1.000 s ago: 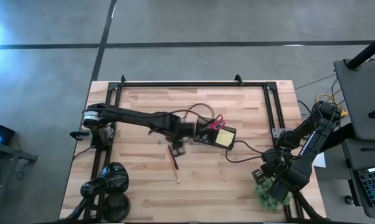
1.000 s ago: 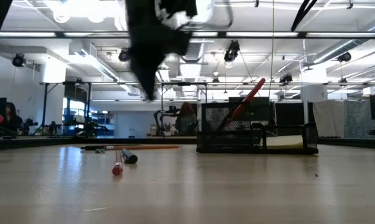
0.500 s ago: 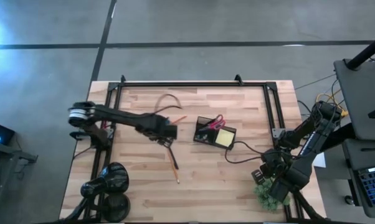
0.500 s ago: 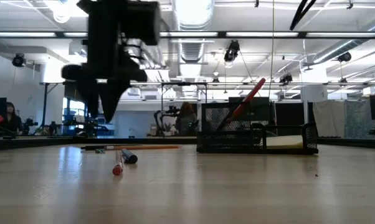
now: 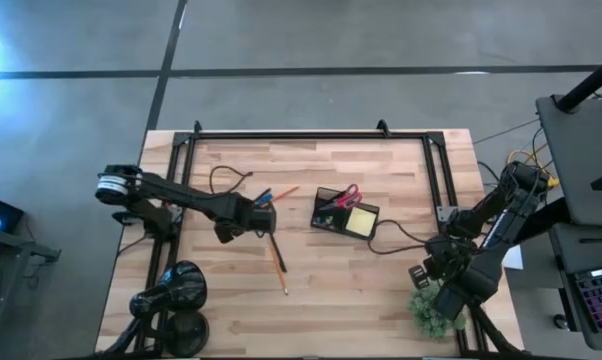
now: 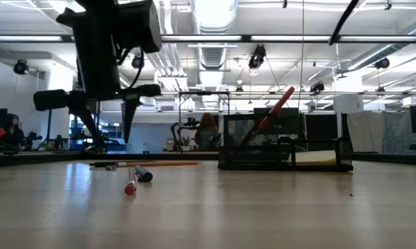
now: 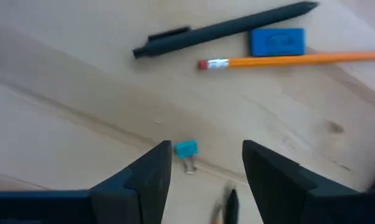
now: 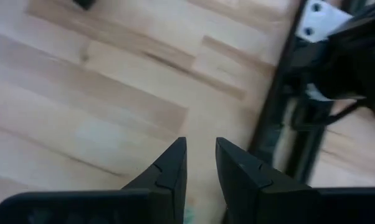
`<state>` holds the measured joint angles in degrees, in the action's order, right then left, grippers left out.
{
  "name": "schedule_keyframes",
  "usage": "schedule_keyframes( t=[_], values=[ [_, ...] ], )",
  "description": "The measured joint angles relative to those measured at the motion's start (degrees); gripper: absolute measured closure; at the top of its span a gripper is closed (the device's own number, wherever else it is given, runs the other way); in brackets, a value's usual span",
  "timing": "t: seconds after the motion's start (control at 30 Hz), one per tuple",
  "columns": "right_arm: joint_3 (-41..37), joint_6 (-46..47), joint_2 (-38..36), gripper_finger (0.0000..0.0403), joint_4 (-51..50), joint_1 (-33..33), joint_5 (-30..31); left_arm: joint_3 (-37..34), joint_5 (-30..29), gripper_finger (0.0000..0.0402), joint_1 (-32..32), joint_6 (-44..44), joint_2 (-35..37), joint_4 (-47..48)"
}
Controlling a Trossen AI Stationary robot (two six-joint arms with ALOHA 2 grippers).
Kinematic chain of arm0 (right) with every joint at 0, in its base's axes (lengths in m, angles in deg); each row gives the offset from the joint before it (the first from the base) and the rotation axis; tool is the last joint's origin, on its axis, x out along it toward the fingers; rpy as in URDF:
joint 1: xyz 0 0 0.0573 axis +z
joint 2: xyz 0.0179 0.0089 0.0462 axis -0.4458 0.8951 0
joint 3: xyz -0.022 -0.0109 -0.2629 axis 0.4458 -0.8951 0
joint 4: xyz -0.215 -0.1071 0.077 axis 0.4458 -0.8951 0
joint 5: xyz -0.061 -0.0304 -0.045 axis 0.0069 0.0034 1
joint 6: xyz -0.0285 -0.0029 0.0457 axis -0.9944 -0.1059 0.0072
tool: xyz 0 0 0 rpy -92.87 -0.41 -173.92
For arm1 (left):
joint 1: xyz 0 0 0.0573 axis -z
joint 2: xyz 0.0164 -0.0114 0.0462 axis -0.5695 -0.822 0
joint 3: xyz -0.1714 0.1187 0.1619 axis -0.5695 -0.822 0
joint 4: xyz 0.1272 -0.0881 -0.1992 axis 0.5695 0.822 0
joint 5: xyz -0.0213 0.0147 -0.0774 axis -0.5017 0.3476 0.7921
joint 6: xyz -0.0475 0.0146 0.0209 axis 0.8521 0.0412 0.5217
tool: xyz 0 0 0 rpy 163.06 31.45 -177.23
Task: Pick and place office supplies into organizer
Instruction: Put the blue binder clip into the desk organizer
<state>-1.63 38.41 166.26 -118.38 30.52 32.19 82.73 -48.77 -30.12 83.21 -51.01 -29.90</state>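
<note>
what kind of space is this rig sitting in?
Looks like an open lab or workshop. Bare concrete floor around the wooden table, exposed ceiling ducts and strip lights overhead, and more metal-framed work stations in the background.

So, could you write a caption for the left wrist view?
Open left gripper above a small blue clip; dark pen, blue eraser and orange pencil beyond.

The left arm pulled back from the organizer toward the counter's left edge, and its claw went from just beside the box to a spot over the loose pens and pencil left of the counter's middle. The right arm's claw shifted slightly by the counter's right edge, near the plant ball.
</note>
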Motion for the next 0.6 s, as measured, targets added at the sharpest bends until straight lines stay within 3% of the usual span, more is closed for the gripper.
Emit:
schedule_keyframes(
  t=[0.17, 0.37, 0.6],
  values=[
    [-0.37, -0.05, -2.23, 0.0326, -2.70, 0.00, -1.26, 1.36, 1.45, 0.0219, -0.34, 0.80, -4.43, -1.61],
    [-1.96, 0.33, -6.27, 0.0326, -2.74, 0.00, -1.34, 1.48, 11.06, 0.0219, -2.01, 1.20, -8.06, -2.70],
    [-4.37, -0.86, -10.29, 0.0325, -2.83, 0.00, -1.26, 1.50, 9.77, 0.0219, -2.80, 4.21, -7.24, -2.47]
  ],
)
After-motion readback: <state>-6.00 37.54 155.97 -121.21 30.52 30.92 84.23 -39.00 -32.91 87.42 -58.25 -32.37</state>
